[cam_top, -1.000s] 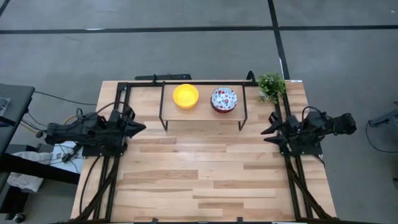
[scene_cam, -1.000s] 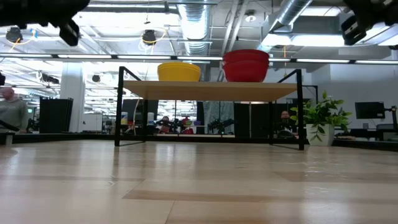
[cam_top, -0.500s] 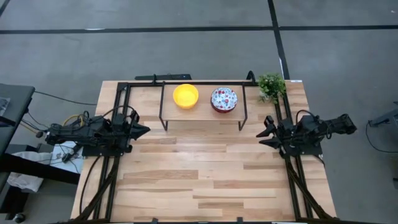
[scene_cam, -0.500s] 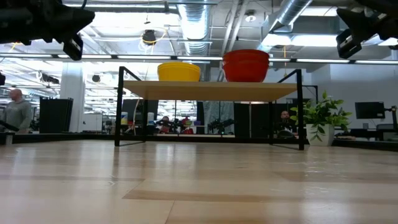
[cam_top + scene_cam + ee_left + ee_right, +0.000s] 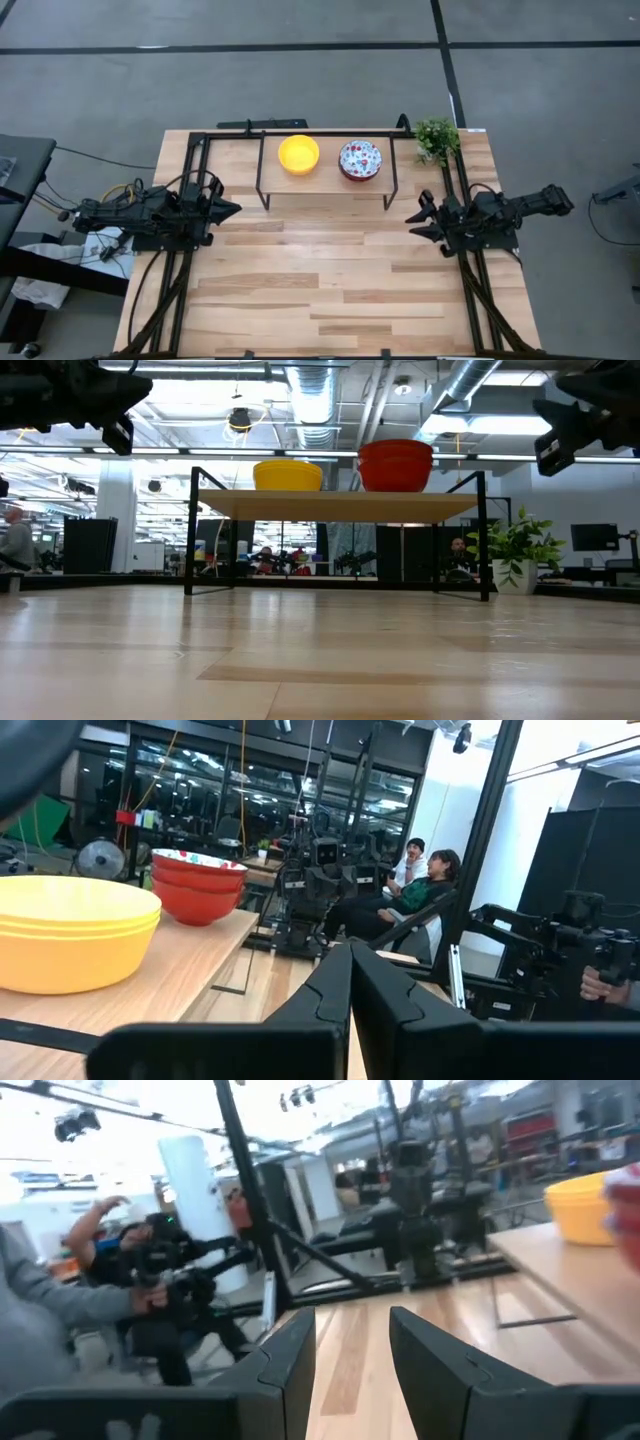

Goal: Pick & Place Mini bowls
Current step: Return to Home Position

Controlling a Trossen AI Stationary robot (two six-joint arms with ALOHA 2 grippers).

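Observation:
A stack of yellow mini bowls (image 5: 298, 153) and a stack of red, floral-patterned mini bowls (image 5: 360, 160) stand side by side, on their bases, on a raised wooden shelf (image 5: 325, 181) at the table's far side. The low view shows the yellow stack (image 5: 288, 475) and the red stack (image 5: 395, 465) on the shelf. My left gripper (image 5: 234, 208) hovers shut near the shelf's left leg, pointing right; in its wrist view (image 5: 350, 982) the fingers meet. My right gripper (image 5: 411, 222) is open, right of the shelf, pointing left, with a gap between the fingers (image 5: 352, 1342).
A small green plant (image 5: 436, 138) stands at the table's far right corner. The shelf's black metal frame (image 5: 190, 530) and the black rails (image 5: 190, 160) along the table's sides limit movement. Bare wood lies before the shelf (image 5: 330, 270). People and equipment show in the room behind.
My right gripper has moved toward the table's left and slightly toward its near edge, and has come lower. My left gripper shifted a little to the right and lower early on, then kept still. The bowls have not moved.

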